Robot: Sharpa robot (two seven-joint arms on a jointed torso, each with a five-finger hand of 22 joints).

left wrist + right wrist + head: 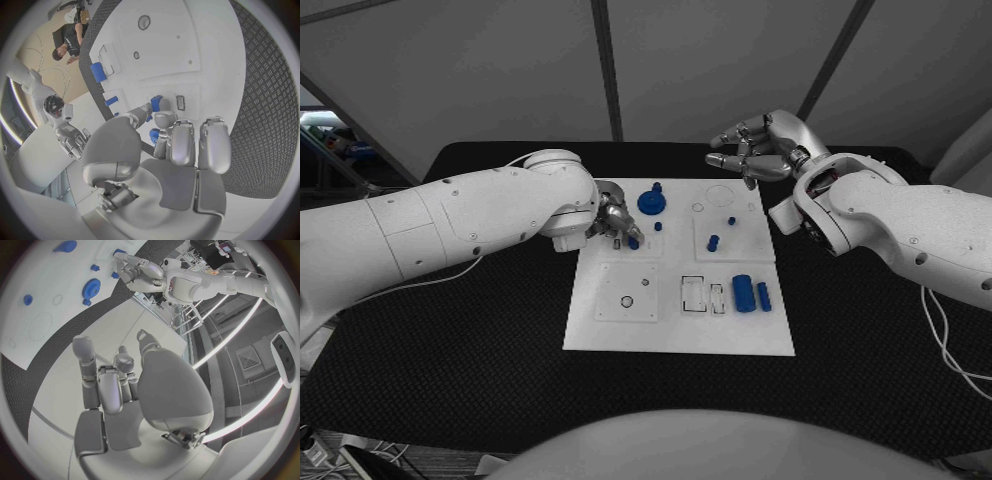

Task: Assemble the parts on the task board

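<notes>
The white task board (678,322) lies in the middle of the black table. My left hand (613,222) hovers over its far left part and pinches a small blue part (633,241) between thumb and finger; the left wrist view shows that part (156,104) at the fingertips (166,119). A blue gear (652,203) stands just beyond this hand. Small blue pegs (713,242) stand further right. A blue cylinder (743,293) and a thinner one (763,295) lie at the board's right. My right hand (754,150) is raised beyond the far edge, fingers apart and holding nothing (119,390).
Rectangular slots (692,291) and a round hole (627,301) mark the board's near half. Black table (459,350) surrounds the board on all sides. My right forearm (906,225) hangs over the table's right side.
</notes>
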